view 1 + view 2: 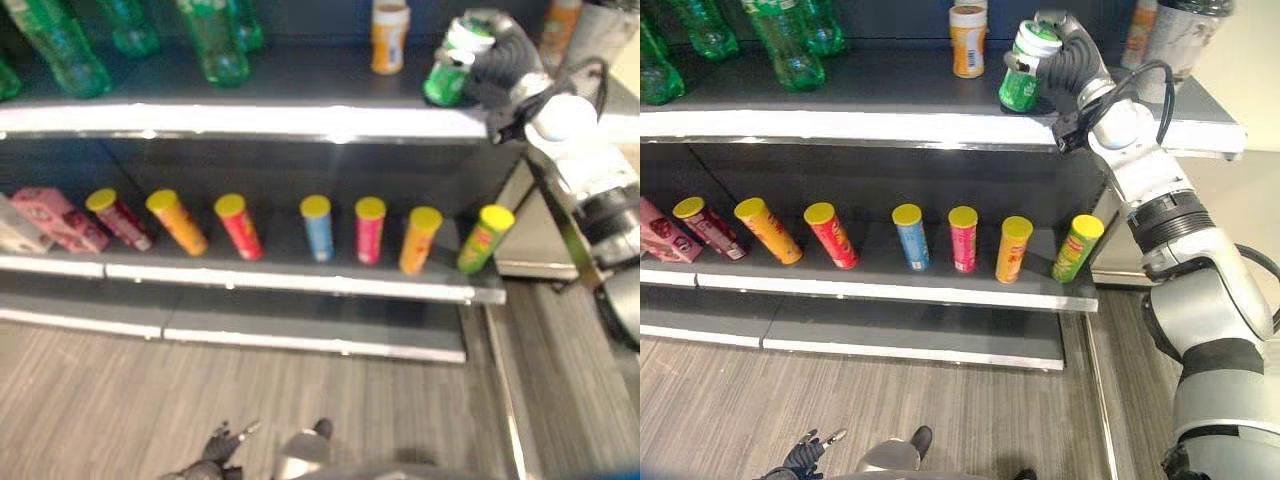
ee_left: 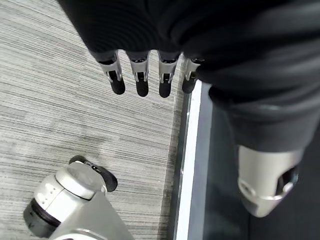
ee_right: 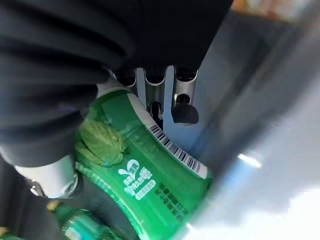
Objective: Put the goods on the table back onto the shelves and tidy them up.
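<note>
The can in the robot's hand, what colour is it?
Green, with a white top band. The can in the right hand shows best in the right eye view.

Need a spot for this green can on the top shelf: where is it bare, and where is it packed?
Bare: the stretch between the green bottles and the orange jar, and around the green can in the right hand. Crowded: the left end with bottles, and the lower row of tubes.
</note>
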